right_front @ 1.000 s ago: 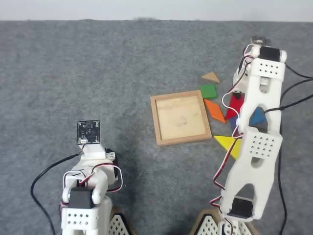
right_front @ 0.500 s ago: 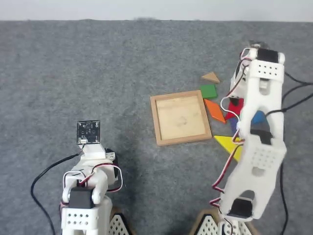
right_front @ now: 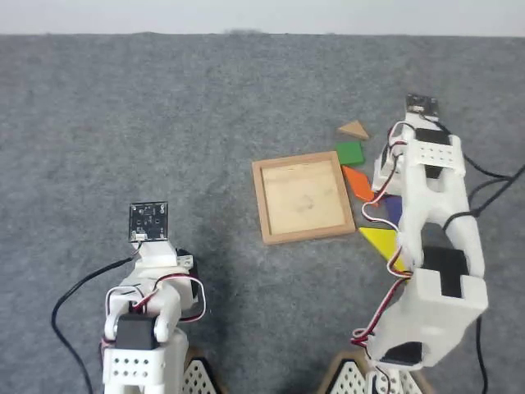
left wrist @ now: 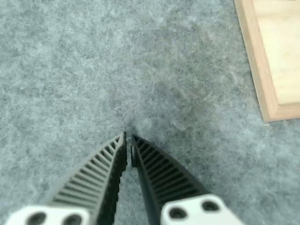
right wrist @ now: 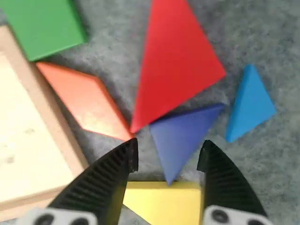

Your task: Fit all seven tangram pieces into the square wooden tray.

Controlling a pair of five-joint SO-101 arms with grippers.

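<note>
The right gripper (right wrist: 168, 151) is hanging with its fingers (right wrist: 119, 164) spread wide, holding nothing. They are flanking the tip of the purple triangle (right wrist: 180, 133), next to the yellow piece (right wrist: 161, 201). The red triangle (right wrist: 176, 61), blue triangle (right wrist: 248, 103), orange piece (right wrist: 84, 101) and green square (right wrist: 42, 26) are lying on the grey mat (right_front: 164, 123) beside the wooden tray (right_front: 264, 201). The left gripper (left wrist: 128, 137) is sitting clenched over the mat, gripping nothing.

Grey felt mat (right_front: 164, 107), pale wall strip (right_front: 246, 16) behind
</note>
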